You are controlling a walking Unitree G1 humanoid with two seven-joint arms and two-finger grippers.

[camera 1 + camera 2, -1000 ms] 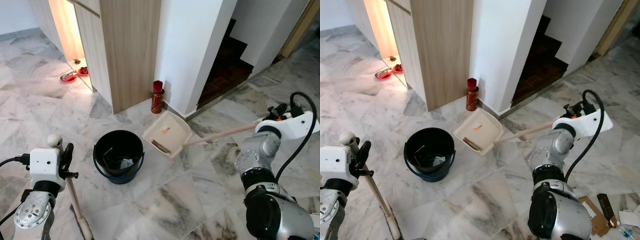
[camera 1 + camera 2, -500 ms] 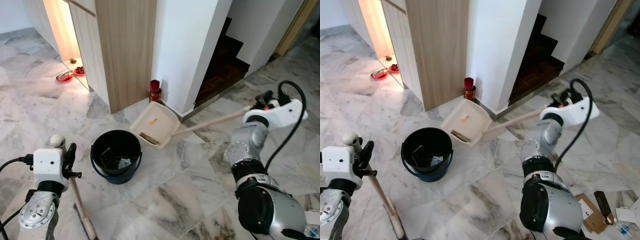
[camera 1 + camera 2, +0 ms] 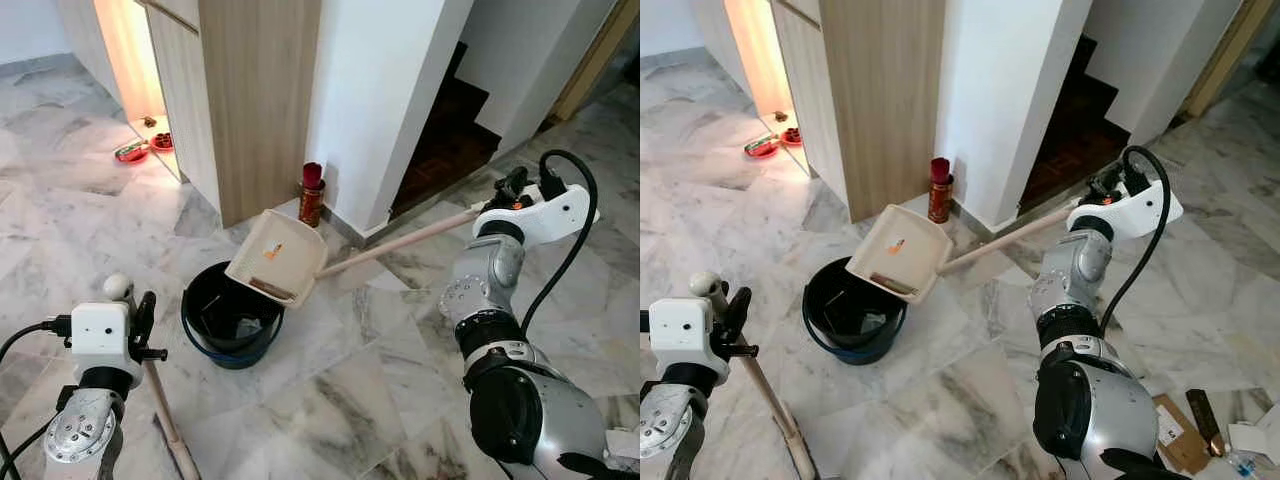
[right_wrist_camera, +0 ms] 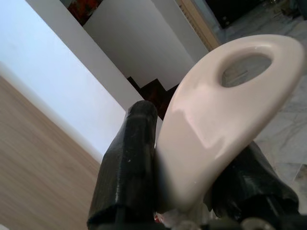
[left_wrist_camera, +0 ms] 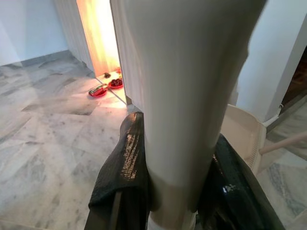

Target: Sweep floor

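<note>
1. Dustpan point(image 3: 275, 258) raised off the floor since a second ago; now tilted over black bucket point(image 3: 232, 315); cream, debris inside.
2. Right gripper point(image 4: 192, 163) clamped on its handle end.
3. Left gripper point(image 5: 177, 177) grips broom handle point(image 3: 165, 415).

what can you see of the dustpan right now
The dustpan is a cream plastic scoop on a long pale handle. It hangs in the air, tilted, its open lip down over the rim of the black bucket, with dark debris along that lip and an orange speck higher on the pan. The right gripper is shut on the handle's looped end.
</note>
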